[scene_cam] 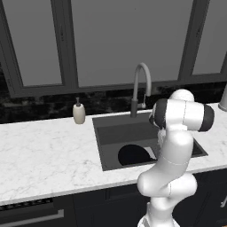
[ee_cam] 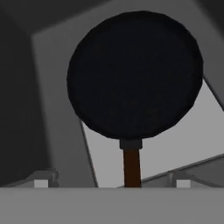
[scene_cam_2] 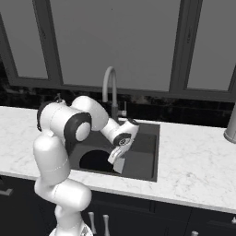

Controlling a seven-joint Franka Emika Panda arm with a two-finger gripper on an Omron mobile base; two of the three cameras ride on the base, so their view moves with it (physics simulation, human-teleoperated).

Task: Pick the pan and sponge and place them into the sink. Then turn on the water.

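Observation:
The round black pan (ee_cam: 134, 74) lies flat on the floor of the dark grey sink (ee_cam: 52, 109), partly over its light grey patch (ee_cam: 183, 131). Its brown handle (ee_cam: 131, 168) points toward my hand. My gripper (ee_cam: 111, 183) hangs open just above the handle's end, its fingertips (ee_cam: 41, 181) spread wide on either side and touching nothing. From the base the pan (scene_cam: 133, 155) (scene_cam_2: 96, 161) sits in the front of the sink (scene_cam: 119, 133) (scene_cam_2: 145, 147), with the gripper (scene_cam_2: 115, 159) low inside the basin. The sponge is out of view. No water runs from the faucet (scene_cam: 141, 84) (scene_cam_2: 109, 87).
A beige soap dispenser (scene_cam: 79, 113) stands on the white marble counter to the left of the sink. A grey object (scene_cam_2: 230, 126) stands at the counter's far right. Dark window frames rise behind the faucet.

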